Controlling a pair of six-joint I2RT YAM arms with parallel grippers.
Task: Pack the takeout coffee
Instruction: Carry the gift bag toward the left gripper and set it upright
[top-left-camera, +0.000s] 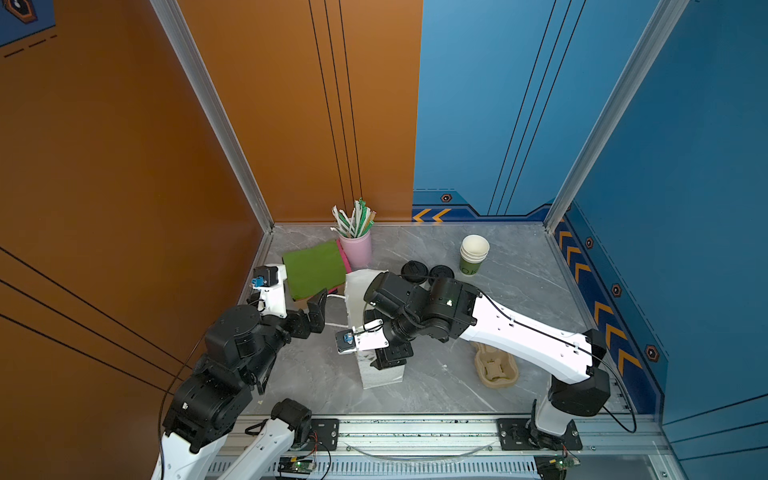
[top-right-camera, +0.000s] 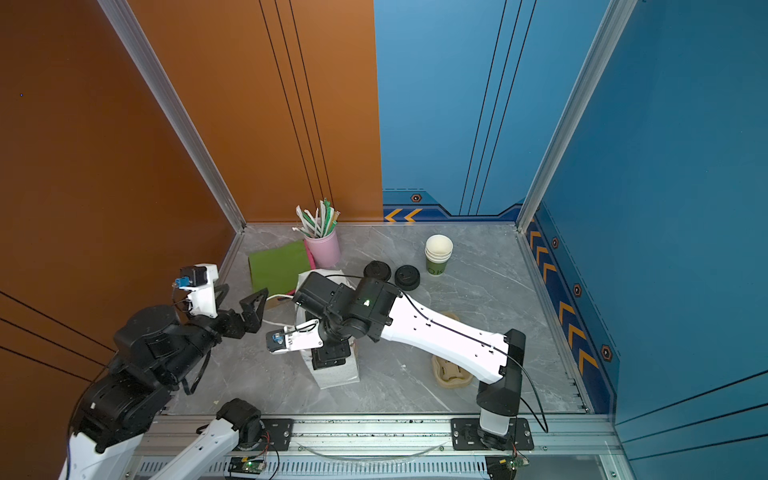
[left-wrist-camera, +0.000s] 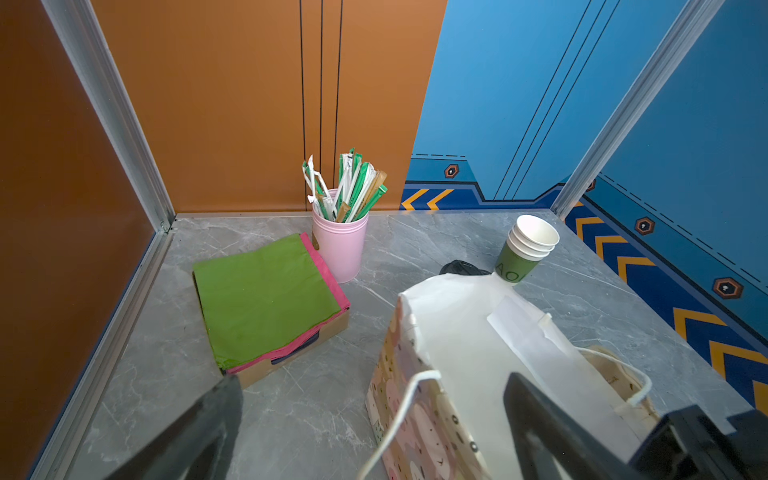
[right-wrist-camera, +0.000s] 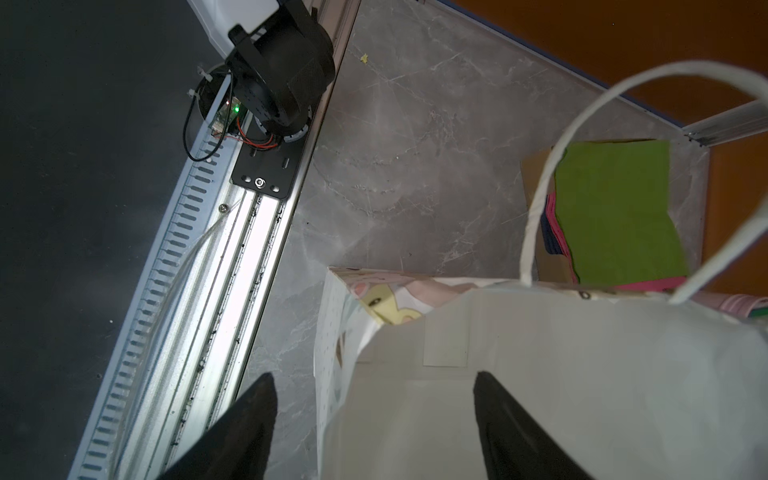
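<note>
Black sip lid marks the takeout coffee (top-left-camera: 414, 271), which stands on the grey marble table (top-left-camera: 519, 291) beyond the right gripper (right-wrist-camera: 372, 376), just past the far edge of the paper bag (top-left-camera: 380, 376). The cup wall is hidden from above. A loose black lid (top-left-camera: 441, 271) lies just beside it.

Right gripper: jaws wide apart, holding nothing, one finger inside the bag and one outside.

Left gripper (top-right-camera: 237, 298): fully spread, empty, near the bag's white handle (left-wrist-camera: 405, 399).

Stacked cups (top-left-camera: 473, 253) stand farther beyond the right gripper. A pulp carrier (top-left-camera: 496, 370) lies beside it, partly under its arm.
</note>
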